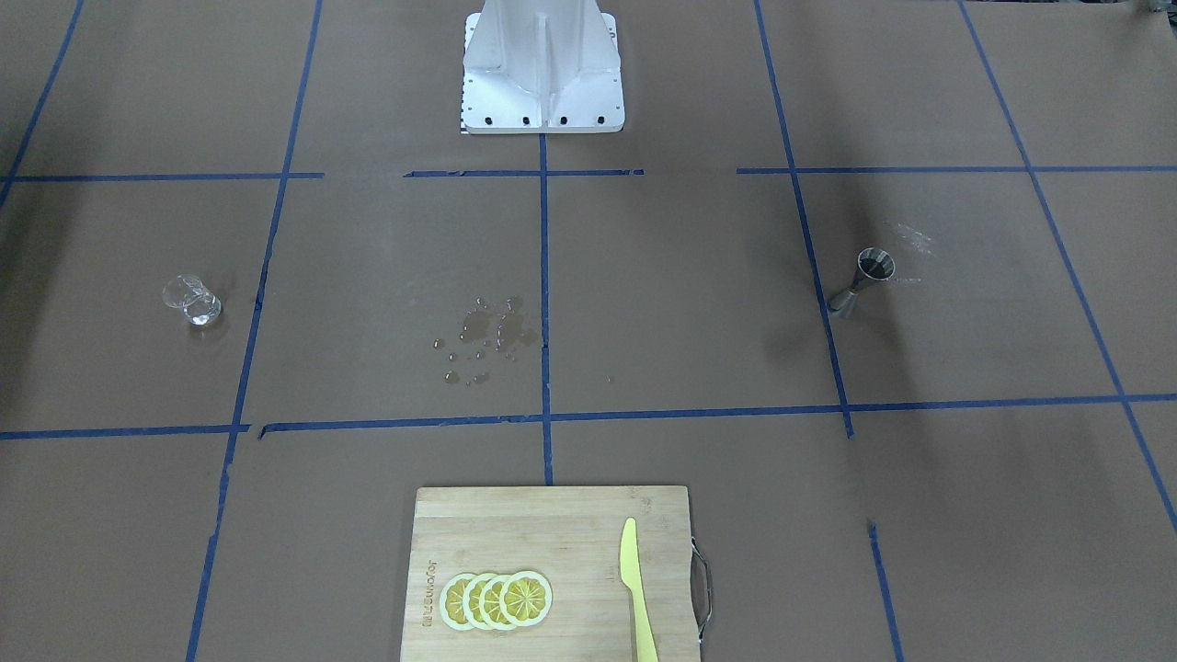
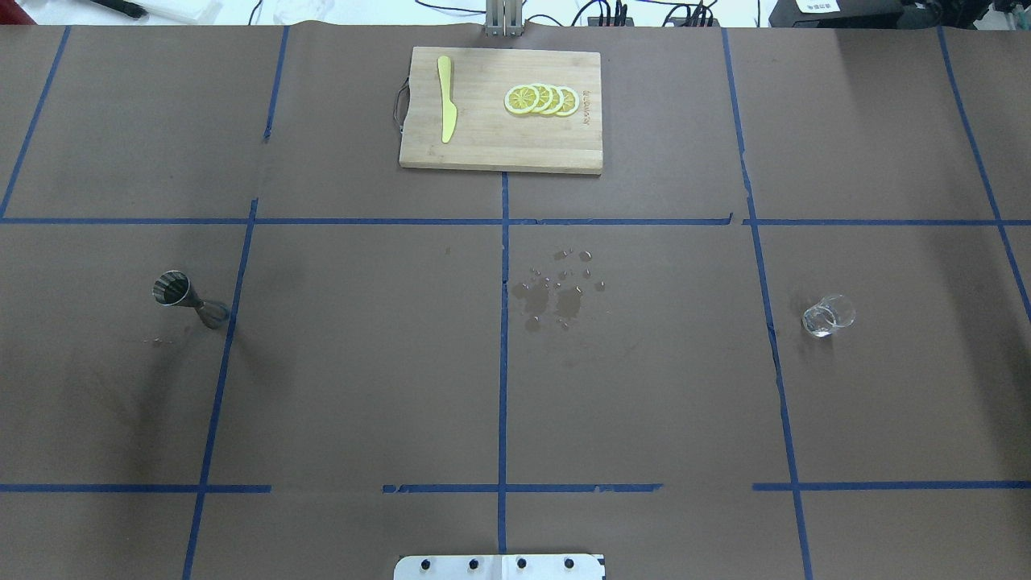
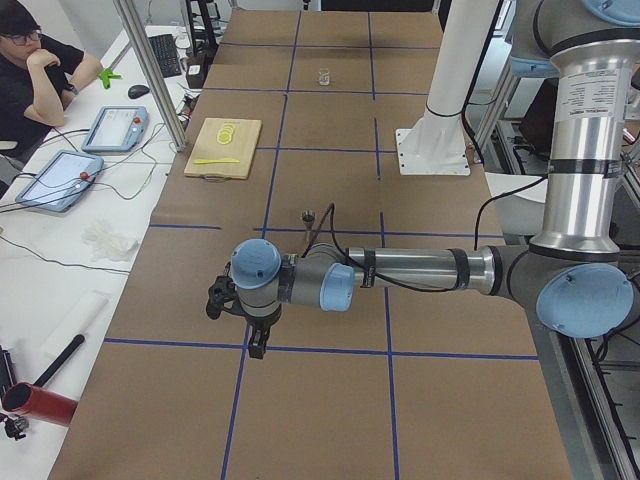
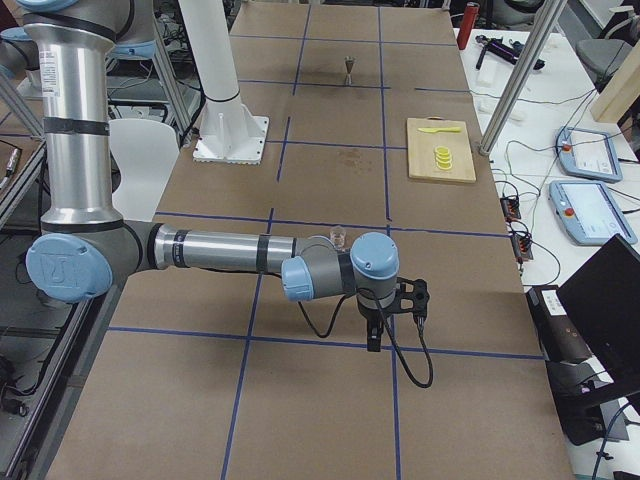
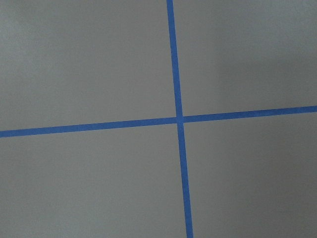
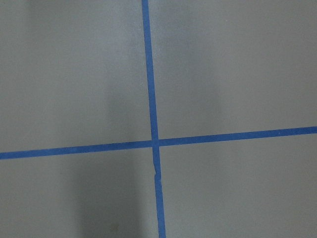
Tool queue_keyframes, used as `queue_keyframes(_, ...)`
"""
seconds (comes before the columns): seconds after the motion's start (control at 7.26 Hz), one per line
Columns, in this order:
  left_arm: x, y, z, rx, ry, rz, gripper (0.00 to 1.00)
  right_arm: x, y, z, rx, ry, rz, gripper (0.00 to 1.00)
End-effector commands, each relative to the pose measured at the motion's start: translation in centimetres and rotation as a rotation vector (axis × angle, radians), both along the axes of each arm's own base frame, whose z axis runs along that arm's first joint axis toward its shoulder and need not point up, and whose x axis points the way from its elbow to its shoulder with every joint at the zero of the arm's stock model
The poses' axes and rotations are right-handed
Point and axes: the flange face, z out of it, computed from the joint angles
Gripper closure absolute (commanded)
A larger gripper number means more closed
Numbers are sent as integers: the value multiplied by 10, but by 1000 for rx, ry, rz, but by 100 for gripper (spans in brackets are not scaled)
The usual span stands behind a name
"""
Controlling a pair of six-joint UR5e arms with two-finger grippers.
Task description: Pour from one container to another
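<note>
The small clear glass (image 2: 828,315) stands upright on the brown paper on my right side, also seen in the front-facing view (image 1: 193,301) and behind my right forearm (image 4: 339,237). The steel jigger (image 2: 187,298) stands upright on my left side (image 1: 864,282). Both arms are stretched out low over the table's ends, outside the overhead and front views. My left gripper (image 3: 258,345) hangs well past the jigger (image 3: 308,216); my right gripper (image 4: 375,340) hangs past the glass. Neither side view lets me tell whether they are open or shut. Both wrist views show only paper and blue tape.
A wooden cutting board (image 2: 483,145) with lemon slices (image 2: 541,99) and a yellow knife (image 2: 445,109) lies at the far middle. Water drops (image 2: 556,294) are spilled at the table's centre. The white robot base (image 1: 541,69) stands at the near edge. An operator (image 3: 40,70) sits beside the table.
</note>
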Motion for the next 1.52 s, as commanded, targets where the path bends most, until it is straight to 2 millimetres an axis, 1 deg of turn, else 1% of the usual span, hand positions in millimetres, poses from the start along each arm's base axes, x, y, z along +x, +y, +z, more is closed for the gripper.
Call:
queue_keyframes(0.0,1,3,3,46,-7,38,0,0,1,0,1,-2,0,0)
queue_keyframes(1.1,1,1,0,34,-5,22,0,0,2,3,-3,-3,1,0)
queue_keyframes(1.24,1,-1,-6,-20,7,-41,0,0,2,3,-3,-2,1,0)
queue_keyframes(1.38,1,-2,-17,-65,18,-105,0,0,2,4,-4,-2,1,0)
